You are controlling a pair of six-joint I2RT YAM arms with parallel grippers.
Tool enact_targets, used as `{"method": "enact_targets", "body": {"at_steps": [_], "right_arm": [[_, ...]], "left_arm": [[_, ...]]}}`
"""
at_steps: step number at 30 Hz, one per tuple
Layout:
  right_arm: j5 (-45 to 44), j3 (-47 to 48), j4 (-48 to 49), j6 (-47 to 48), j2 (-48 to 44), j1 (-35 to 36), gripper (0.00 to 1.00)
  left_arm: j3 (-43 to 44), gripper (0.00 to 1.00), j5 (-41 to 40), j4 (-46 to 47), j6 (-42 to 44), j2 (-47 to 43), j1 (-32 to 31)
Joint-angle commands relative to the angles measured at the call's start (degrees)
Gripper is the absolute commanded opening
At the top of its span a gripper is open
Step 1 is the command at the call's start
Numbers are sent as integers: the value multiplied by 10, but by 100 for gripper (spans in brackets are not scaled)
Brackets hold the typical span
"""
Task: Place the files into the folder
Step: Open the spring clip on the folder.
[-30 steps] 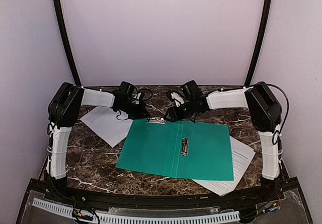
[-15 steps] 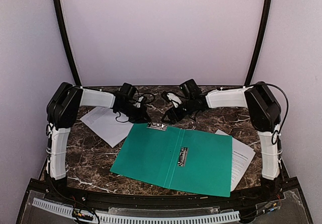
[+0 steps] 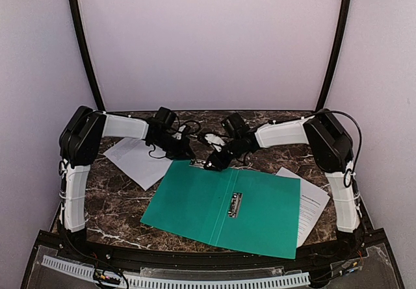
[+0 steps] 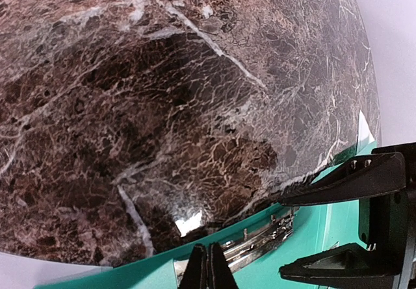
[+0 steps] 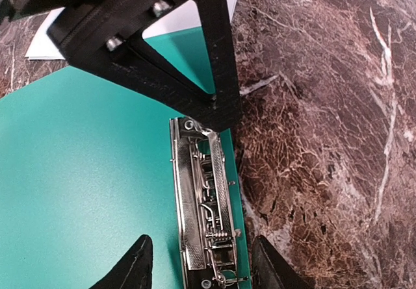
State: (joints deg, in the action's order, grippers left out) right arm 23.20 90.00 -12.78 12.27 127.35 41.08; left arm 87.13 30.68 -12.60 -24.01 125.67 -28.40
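The teal-green folder point(image 3: 195, 198) lies open and flat mid-table, with one metal clip point(image 3: 200, 164) at its far edge and another just right of the spine point(image 3: 235, 204). One file point(image 3: 133, 159) lies bare to the left. The other file point(image 3: 313, 201) pokes out from under the folder's right side. My left gripper point(image 3: 186, 154) is shut, its tips point(image 4: 208, 266) at one end of the far clip point(image 4: 263, 237). My right gripper point(image 5: 201, 266) is open, one finger on each side of that clip point(image 5: 205, 204) with gaps both sides.
The dark marble table point(image 3: 123, 201) ends at a black rail along the near edge. Both arms reach in over the far edge of the folder, and the left gripper's black fingers point(image 5: 162, 49) are close beside the right gripper.
The right gripper has moved left and down to straddle the far clip. The folder has slid and turned slightly, covering more of the right sheet. The left gripper has stayed shut.
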Motion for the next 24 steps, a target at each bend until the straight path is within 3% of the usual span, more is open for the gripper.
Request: {"method": "enact_targets", "body": {"at_steps": [1,15,24], "right_arm": [[-23,8,2,20,22,7,48],[-52,-10,9,34,28,9,30],[-52,-25,12,35,27,7,22]], "left_arm": [[-14,1,11,-19,13,-36,-6],[-24,1,5,-8,13,-36,-6],[-33,13,12,9,7,-38,-5]]}}
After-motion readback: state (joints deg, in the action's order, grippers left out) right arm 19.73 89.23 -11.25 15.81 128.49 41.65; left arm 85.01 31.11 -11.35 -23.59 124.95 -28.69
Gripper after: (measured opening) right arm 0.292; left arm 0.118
